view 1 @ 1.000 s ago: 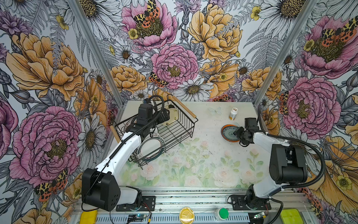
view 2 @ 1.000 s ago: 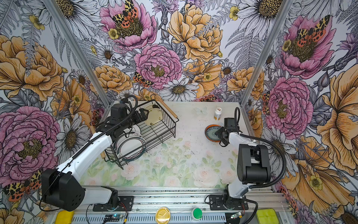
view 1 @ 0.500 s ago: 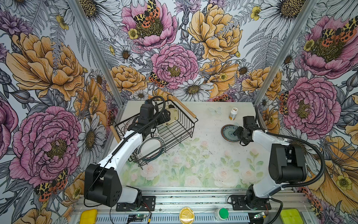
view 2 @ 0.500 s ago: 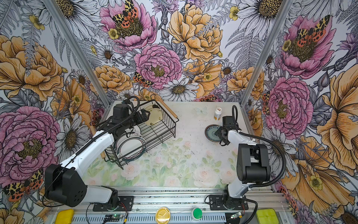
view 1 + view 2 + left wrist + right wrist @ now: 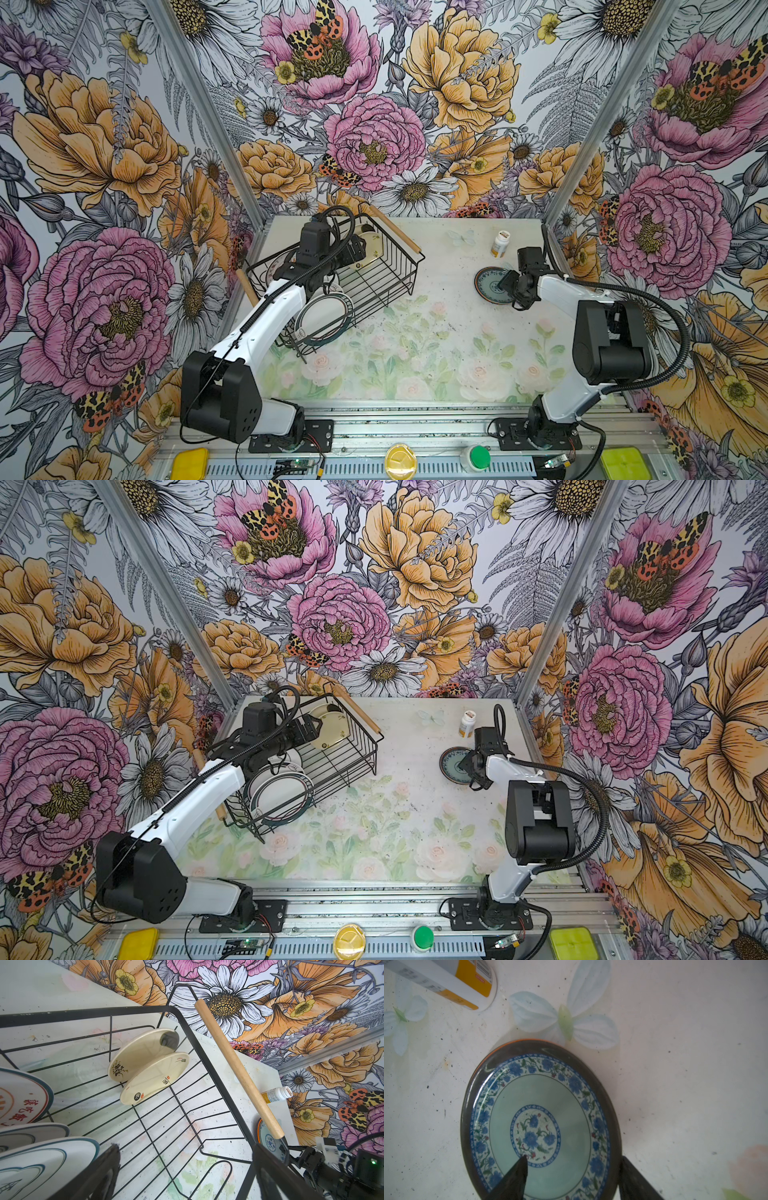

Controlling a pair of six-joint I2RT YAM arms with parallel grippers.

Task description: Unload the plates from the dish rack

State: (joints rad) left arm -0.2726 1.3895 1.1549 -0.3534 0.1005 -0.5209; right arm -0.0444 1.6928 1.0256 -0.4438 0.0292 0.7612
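The black wire dish rack (image 5: pixel 409 266) (image 5: pixel 365 750) stands at the back left. Two cream plates (image 5: pixel 370 249) (image 5: pixel 143 1053) lean at its far end, and white plates with dark rims (image 5: pixel 324 318) (image 5: pixel 41 1159) stand at its near end. My left gripper (image 5: pixel 357 253) (image 5: pixel 185 1147) hangs open inside the rack, short of the cream plates, holding nothing. At the right, a blue floral plate (image 5: pixel 488 284) (image 5: pixel 539 1105) lies flat on an orange-rimmed plate (image 5: pixel 529 1040). My right gripper (image 5: pixel 505 284) (image 5: pixel 573 1158) is open, its fingers straddling the floral plate's near rim.
A small white pill bottle (image 5: pixel 500 244) (image 5: pixel 467 980) stands just behind the stacked plates. The rack's wooden handle (image 5: pixel 395 228) (image 5: pixel 236 1064) runs along its far right side. A cage post (image 5: pixel 548 232) and the right wall stand close behind my right arm.
My right gripper's jaws have widened and the floral plate has settled flat onto the orange one. My left gripper has edged deeper into the rack toward the cream plates.
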